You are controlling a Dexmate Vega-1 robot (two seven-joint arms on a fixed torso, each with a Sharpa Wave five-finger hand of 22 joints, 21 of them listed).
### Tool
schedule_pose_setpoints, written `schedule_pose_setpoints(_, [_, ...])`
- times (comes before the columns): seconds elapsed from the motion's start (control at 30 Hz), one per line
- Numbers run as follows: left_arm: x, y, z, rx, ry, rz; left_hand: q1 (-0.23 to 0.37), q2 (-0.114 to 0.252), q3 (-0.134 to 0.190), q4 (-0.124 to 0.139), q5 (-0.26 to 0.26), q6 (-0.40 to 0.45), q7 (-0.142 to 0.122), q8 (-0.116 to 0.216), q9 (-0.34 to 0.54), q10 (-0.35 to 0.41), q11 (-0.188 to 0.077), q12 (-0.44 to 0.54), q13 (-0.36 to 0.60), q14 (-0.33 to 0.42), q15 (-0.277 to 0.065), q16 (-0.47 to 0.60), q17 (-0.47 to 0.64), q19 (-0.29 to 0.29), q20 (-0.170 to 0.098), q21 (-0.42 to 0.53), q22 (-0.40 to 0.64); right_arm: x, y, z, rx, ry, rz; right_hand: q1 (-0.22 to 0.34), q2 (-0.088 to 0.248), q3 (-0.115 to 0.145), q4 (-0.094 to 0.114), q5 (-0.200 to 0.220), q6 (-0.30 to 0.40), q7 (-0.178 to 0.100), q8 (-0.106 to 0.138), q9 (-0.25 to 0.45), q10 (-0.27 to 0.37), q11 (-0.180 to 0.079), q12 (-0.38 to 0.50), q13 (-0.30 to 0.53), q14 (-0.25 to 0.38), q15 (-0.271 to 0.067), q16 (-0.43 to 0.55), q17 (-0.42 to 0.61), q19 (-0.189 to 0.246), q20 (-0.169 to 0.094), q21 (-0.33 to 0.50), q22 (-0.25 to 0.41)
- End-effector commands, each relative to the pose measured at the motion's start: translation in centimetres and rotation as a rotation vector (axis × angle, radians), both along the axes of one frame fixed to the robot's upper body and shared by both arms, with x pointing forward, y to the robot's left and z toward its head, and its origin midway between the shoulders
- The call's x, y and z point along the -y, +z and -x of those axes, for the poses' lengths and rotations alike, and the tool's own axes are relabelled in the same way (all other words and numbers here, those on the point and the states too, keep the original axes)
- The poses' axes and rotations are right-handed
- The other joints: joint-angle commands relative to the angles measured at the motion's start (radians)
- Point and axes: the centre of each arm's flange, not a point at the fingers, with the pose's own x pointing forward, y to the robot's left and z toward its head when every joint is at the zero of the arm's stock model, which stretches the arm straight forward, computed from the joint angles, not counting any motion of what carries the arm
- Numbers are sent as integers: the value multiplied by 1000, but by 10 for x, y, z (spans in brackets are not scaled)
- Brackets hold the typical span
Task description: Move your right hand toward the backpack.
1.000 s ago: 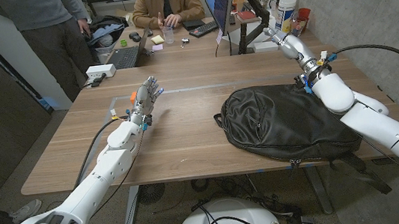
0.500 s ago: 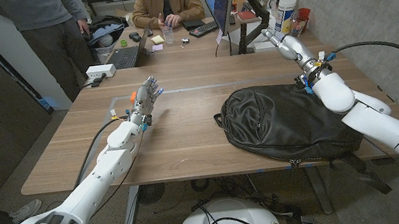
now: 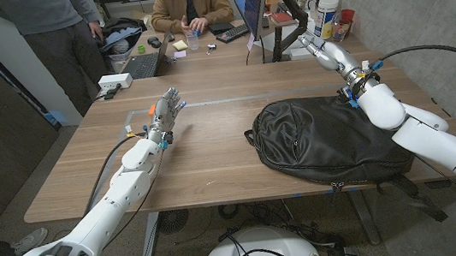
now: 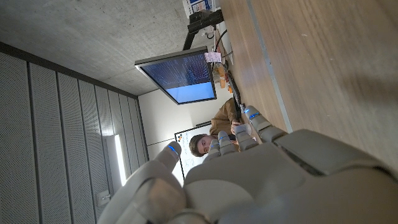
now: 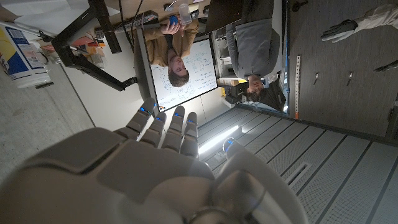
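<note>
Wooden surface (image 3: 214, 160) in front of me, with a second desk, a monitor (image 3: 253, 0) and a seated person (image 3: 189, 1) behind it. Black backpack (image 3: 324, 141) lies flat on the right half of the surface, near the front edge. My right robot hand (image 3: 320, 48) is raised beyond the backpack's far right corner, fingers apart, holding nothing, not touching the bag. Left robot hand (image 3: 169, 109) sits over the surface's left half, well apart from the backpack, fingers spread, empty.
</note>
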Motion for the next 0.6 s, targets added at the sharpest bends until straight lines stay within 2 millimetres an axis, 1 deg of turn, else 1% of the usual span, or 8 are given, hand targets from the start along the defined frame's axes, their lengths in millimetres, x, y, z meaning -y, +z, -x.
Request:
schedule_pose_setpoints(0.03, [-1, 0, -2, -5, 1, -1, -13, 96, 8, 0, -4, 4, -5, 2, 3, 7, -1, 3, 5, -7, -61, 5, 6, 7, -36, -1, 3, 1, -3, -1, 8, -59, 49, 3, 38, 6, 0, 2, 1, -8, -2, 1, 4, -4, -6, 2, 6, -31, -1, 1, 3, -61, -6, 4])
schedule_pose_setpoints(0.6, [-3, 0, -3, -6, 5, 2, -13, 96, 8, 0, -4, 4, -6, 2, 3, 7, -1, 3, 5, -7, -62, 5, 6, 7, -36, -2, 3, 0, -4, -1, 15, -87, 86, 3, 36, 7, 0, 1, 3, -11, -2, 1, 4, -4, -7, 2, 7, -33, -1, 0, 5, -60, -11, 4])
